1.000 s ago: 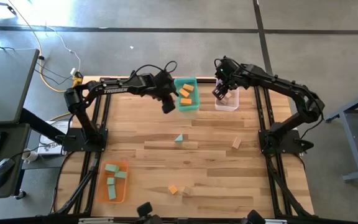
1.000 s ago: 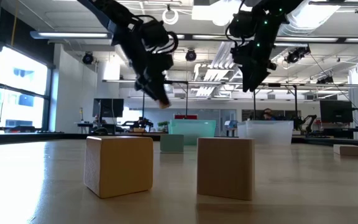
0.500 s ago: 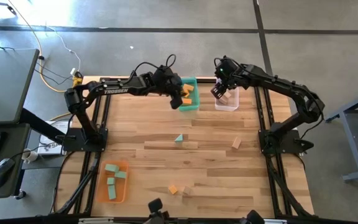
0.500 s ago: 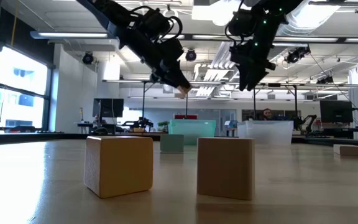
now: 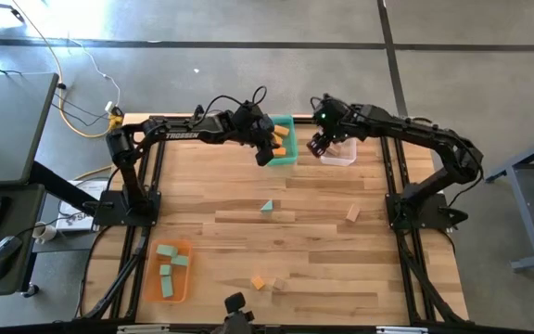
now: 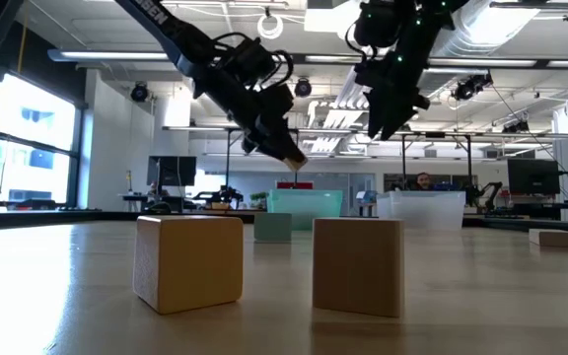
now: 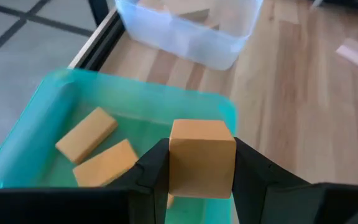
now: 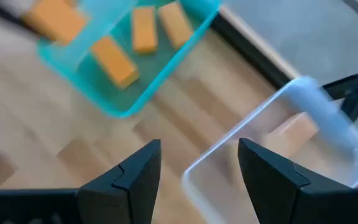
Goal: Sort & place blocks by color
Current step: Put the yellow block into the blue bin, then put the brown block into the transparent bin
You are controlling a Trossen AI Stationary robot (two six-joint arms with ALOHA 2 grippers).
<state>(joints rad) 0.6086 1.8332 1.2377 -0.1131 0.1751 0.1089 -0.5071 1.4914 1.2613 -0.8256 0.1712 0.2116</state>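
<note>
Sitting squarely between the two dark fingers of the left end effector (image 7: 201, 171) is an orange cube (image 7: 202, 158), clamped on both sides and held up in the air over the teal bin (image 7: 61, 93). From the left wrist view the cube hangs just above the bin's near rim, and two orange bars (image 7: 86, 134) lie flat on the bin floor beneath and beside it. From overhead, the left end effector (image 5: 265, 148) is over the teal bin (image 5: 286, 122) at the far edge of the worktop (image 5: 323, 250).

Just beside it stands the clear bin (image 5: 345, 154), with tan pieces inside. The right end effector (image 5: 319, 144) hovers between the two bins, over the clear bin's near corner; its fingers (image 8: 126, 180) stand well apart with nothing between them.

Out on the open worktop lie a teal wedge (image 5: 267, 206) near the middle and a tan block (image 5: 352, 213) off toward the right arm's base. Nearer the front edge, an orange block (image 5: 258, 282) and a tan block (image 5: 275, 284) sit close together; in the low view these stand side by side, the orange block (image 6: 188, 262) and the tan one (image 6: 358, 265). An orange bin (image 5: 149, 281) at the front left corner holds several teal-green blocks (image 5: 166, 250).
</note>
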